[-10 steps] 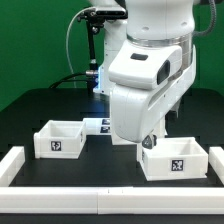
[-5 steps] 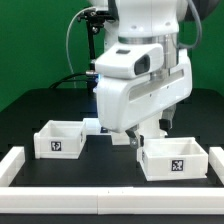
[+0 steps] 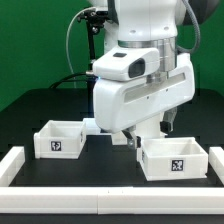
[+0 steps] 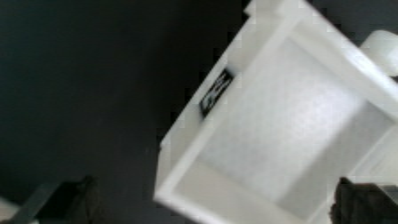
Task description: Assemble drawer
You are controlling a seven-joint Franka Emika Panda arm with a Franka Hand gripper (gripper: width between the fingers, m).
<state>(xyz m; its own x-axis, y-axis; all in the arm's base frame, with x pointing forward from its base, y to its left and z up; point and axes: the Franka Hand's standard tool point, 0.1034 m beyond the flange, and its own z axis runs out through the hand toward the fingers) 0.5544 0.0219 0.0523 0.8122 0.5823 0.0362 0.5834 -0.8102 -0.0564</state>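
Observation:
Two small open-topped white trays with black-and-white tags stand on the black table: one at the exterior view's left (image 3: 58, 140), one at its right (image 3: 172, 158). My gripper (image 3: 138, 136) hangs just behind the right tray's back left corner, with both fingers showing below the arm's white body. In the wrist view a white tray (image 4: 285, 120) with a tag on its side wall (image 4: 217, 90) lies below my gripper (image 4: 214, 205). The two dark fingers (image 4: 68, 200) stand wide apart, open, gripping nothing. The tall boxy housing shows in part behind my gripper.
Long low white border rails run along the front (image 3: 110, 205), the left (image 3: 12, 165) and the right (image 3: 216, 160) of the table. The marker board (image 3: 93, 124) lies behind the trays, partly hidden by the arm. A green backdrop stands behind.
The arm's white body has swung toward the exterior view's left and turned since one second ago. It has barely shifted in the last half second. The trays have not moved.

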